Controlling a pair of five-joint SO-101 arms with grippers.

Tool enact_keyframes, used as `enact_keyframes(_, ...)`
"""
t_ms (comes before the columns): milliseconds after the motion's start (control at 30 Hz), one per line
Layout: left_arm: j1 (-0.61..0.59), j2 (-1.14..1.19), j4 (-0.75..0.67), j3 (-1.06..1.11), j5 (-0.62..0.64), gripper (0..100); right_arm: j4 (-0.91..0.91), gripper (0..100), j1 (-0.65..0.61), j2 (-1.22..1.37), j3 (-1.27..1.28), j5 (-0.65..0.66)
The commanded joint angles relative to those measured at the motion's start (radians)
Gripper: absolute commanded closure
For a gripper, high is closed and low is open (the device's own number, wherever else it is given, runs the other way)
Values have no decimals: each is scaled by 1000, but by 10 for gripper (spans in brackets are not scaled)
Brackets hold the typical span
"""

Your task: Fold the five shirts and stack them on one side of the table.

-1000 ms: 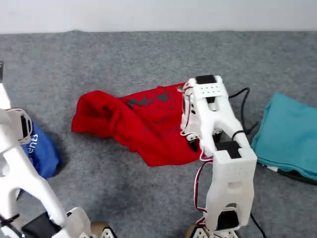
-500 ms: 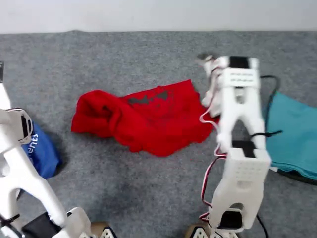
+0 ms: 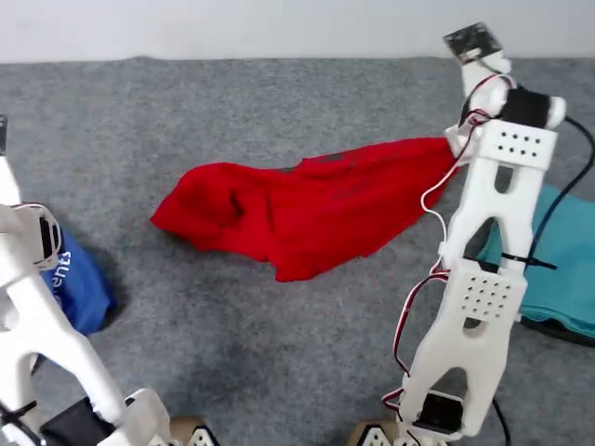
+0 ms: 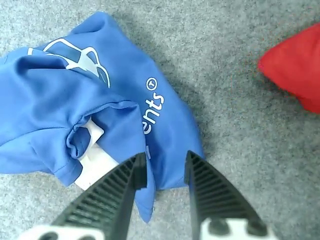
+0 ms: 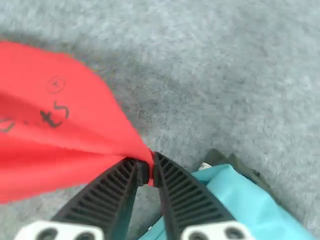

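Plainly, the weak spot is my grip: my right jaws are pressed together on just a thin fold at the edge of the red shirt (image 5: 55, 135), and the cloth sits near their tips rather than deep between them. I judge that any sharp tug could pull that fold free and drop the shirt in a heap. The red shirt's pinched end is lifted toward the far right of the tabletop (image 3: 279, 102), while the rest trails back across the middle, bunched and creased at its far end. The grey surface looks rough enough to hold the fabric, so hauling on one corner may stretch it into a rope instead of laying it flat. Nothing anchors the other end, because my left jaws are spread and hang over the blue shirt (image 4: 60, 100), well apart from the red one. The folded teal shirt (image 3: 548, 251) lies just beside my right arm, with something dark under it that I cannot make out. If I swing or lower the red cloth that way, it could drape over that pile or nudge it out of its fold.
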Motion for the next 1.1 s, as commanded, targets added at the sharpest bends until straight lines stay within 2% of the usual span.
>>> enact_keyframes(0,-3,-32,-18,15,-6,863,85,857,-1,-18,-123,-68)
enact_keyframes(67,-2,-34,-23,33,-6,863,107,800,-24,-22,-143,-94)
enact_keyframes(200,-2,-34,-26,54,-6,863,104,816,-65,-76,-129,-104)
enact_keyframes(367,-2,-34,-26,54,-6,863,107,847,-153,-202,35,-106)
enact_keyframes(733,-2,-28,-48,56,0,863,102,861,-568,-579,770,-141)
enact_keyframes(833,-2,-28,-48,56,0,863,102,861,-671,-576,861,-203)
enact_keyframes(1067,0,-26,-48,56,0,863,99,861,-829,-446,908,-210)
